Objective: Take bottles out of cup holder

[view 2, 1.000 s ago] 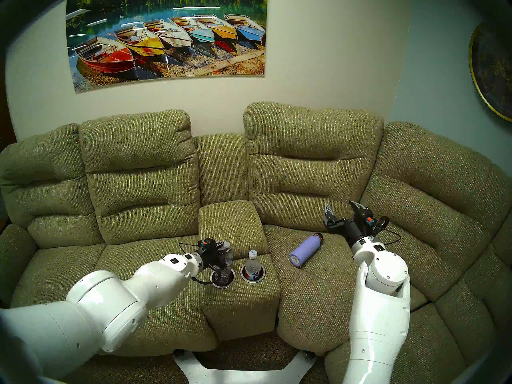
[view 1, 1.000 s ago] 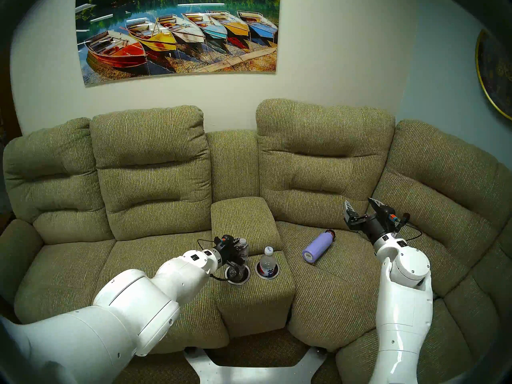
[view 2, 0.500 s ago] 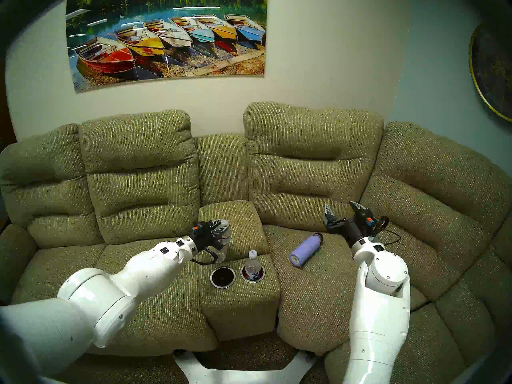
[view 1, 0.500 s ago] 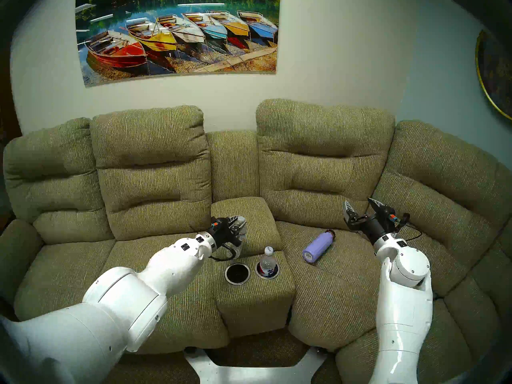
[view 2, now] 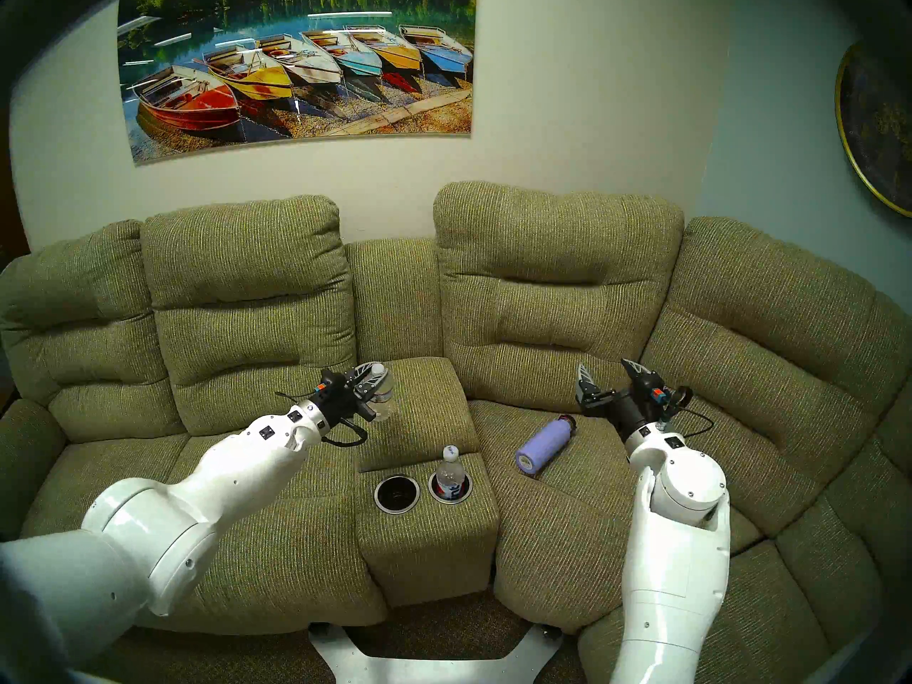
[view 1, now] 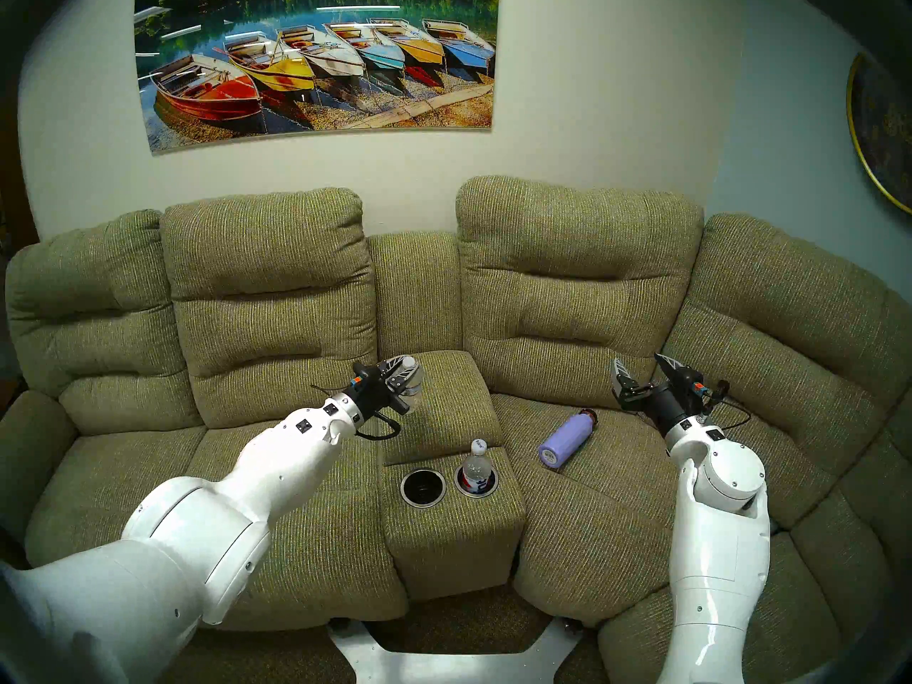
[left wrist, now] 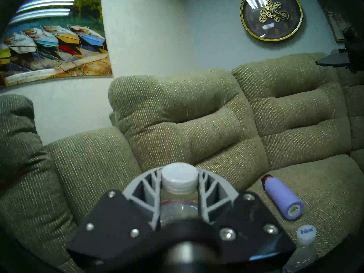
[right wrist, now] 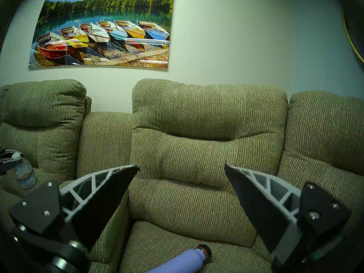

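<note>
My left gripper (view 1: 404, 378) is shut on the clear bottle with the pale label (view 1: 415, 394), just under its white cap, and holds it in the air above the back left of the console. The wrist view shows the fingers (left wrist: 151, 189) on both sides of its neck (left wrist: 179, 191). The cup holder's left well (view 1: 423, 504) is empty. The bottle with the red-white-blue label (view 1: 476, 467) stands upright in the right well (view 1: 495, 485). My right gripper (view 1: 640, 367) is open and empty above the right seat.
A lavender metal flask (view 1: 567, 438) lies on its side on the right seat cushion, below and left of my right gripper. The olive sofa backrests (view 1: 577, 293) rise close behind both grippers. The robot's base (view 1: 454, 661) is at the sofa's front edge.
My left gripper has lifted the pale-label bottle out of the left well and carried it up, back and to the left. The well is now empty. The right arm has not moved.
</note>
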